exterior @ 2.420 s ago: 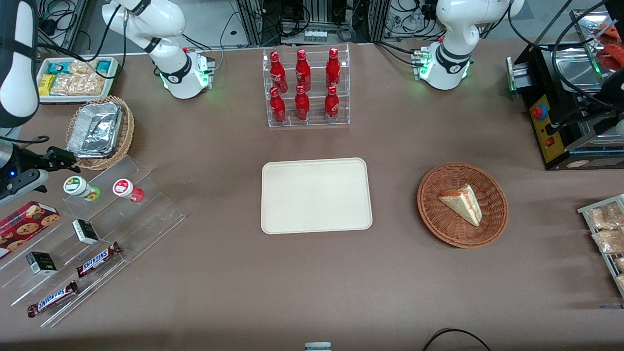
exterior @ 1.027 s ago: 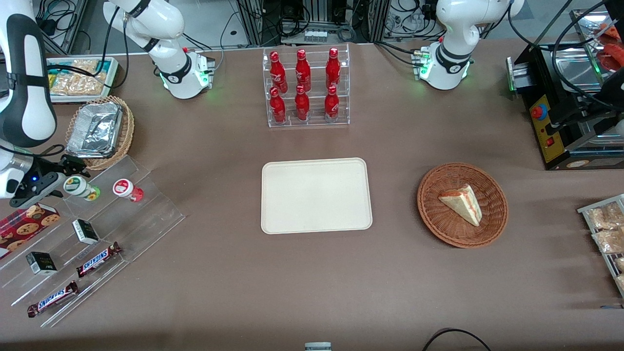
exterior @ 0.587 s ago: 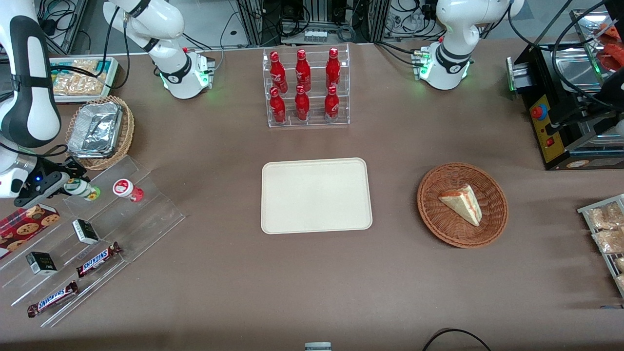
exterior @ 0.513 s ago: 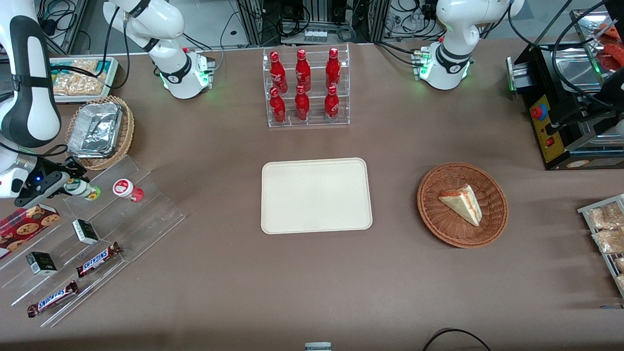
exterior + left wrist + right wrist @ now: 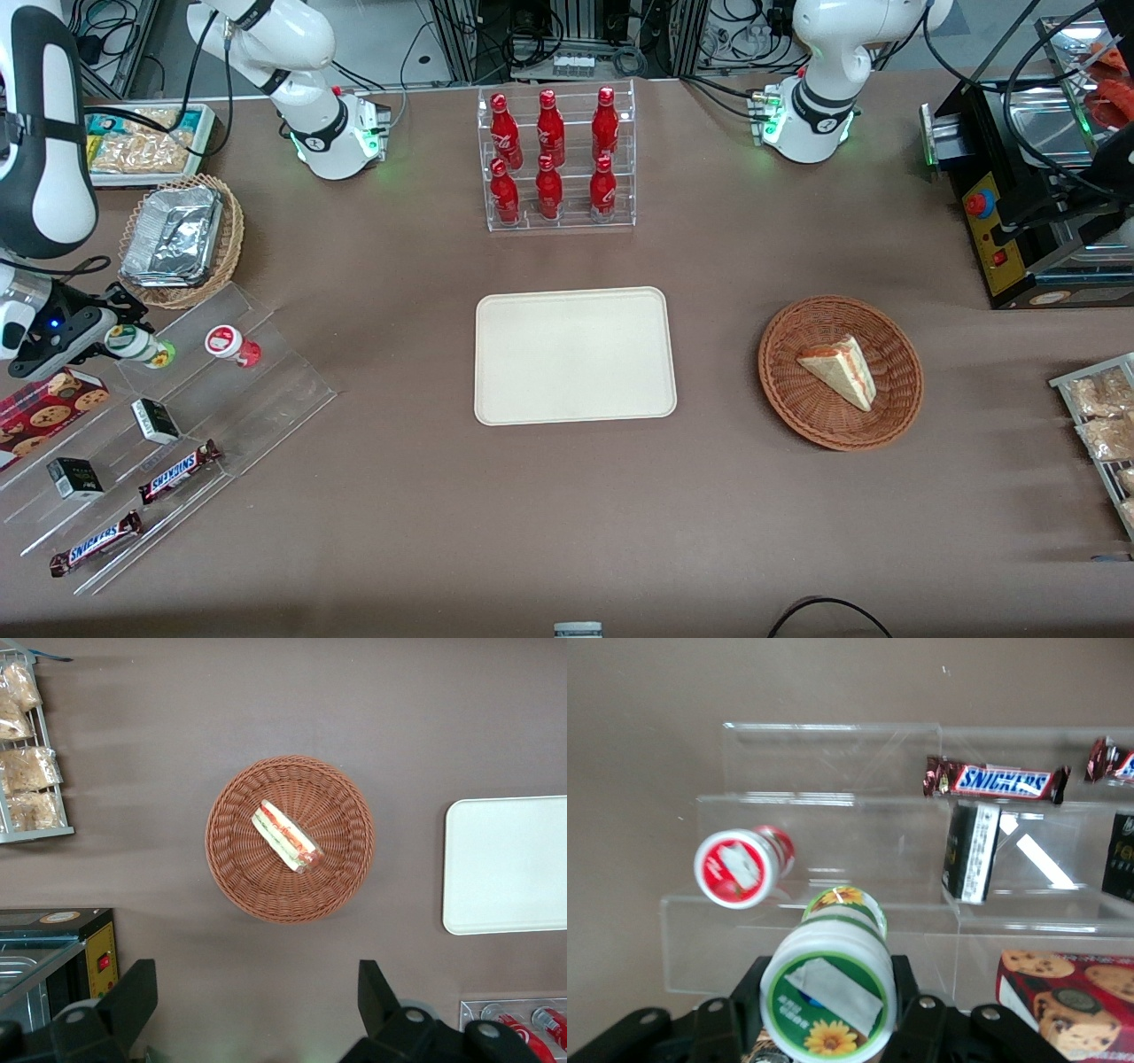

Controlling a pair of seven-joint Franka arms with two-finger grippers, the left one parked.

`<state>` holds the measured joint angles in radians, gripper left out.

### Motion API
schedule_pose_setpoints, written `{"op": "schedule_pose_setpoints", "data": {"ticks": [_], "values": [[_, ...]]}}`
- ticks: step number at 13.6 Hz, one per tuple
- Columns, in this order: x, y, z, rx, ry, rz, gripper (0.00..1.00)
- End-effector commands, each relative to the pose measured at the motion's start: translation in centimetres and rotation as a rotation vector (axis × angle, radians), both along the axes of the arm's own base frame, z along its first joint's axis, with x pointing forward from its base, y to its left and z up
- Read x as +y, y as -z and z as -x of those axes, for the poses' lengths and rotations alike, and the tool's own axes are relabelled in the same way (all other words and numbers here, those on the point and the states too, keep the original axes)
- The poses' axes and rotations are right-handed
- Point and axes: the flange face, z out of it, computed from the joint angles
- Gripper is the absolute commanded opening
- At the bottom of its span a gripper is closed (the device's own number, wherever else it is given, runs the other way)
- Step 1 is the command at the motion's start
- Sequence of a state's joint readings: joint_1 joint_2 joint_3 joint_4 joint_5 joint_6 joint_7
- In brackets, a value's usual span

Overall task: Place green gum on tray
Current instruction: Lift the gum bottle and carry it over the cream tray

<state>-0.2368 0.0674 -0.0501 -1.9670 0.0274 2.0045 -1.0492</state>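
The green gum (image 5: 140, 346) is a small bottle with a white lid and green base, lying tilted at the top step of the clear stepped rack (image 5: 221, 408), at the working arm's end of the table. My right gripper (image 5: 115, 335) is shut on its lid end. In the right wrist view the gum (image 5: 829, 992) fills the space between the black fingers (image 5: 914, 1005). The red gum (image 5: 232, 344) stands beside it on the next step down and shows in the right wrist view (image 5: 740, 866). The cream tray (image 5: 576, 354) lies mid-table, bare; it also shows in the left wrist view (image 5: 509, 864).
The rack's lower steps hold Snickers bars (image 5: 177, 471) and small black boxes (image 5: 155, 420), the top step a cookie box (image 5: 44, 403). A wicker basket with a foil tray (image 5: 182, 239) is beside the rack. A rack of red bottles (image 5: 554, 159) and a basket with a sandwich (image 5: 840, 372) flank the tray.
My gripper came in onto the green gum and closed around its lid. In the last half second gripper and gum shifted slightly away from the red gum.
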Motion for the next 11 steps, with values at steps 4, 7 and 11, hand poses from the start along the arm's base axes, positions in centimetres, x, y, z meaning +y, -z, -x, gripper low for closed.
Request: {"op": "schedule_pose_setpoints", "data": {"ticks": [4,7,11], "values": [[8.4,-3.7,-2.1,0.054,0.08,-0.005,0.0],[13.2,-3.3,-2.5,0.076,0.116,-0.001,0.0],[22.0,-2.2,-2.5,0.1,0.23,0.023,0.0]]}}
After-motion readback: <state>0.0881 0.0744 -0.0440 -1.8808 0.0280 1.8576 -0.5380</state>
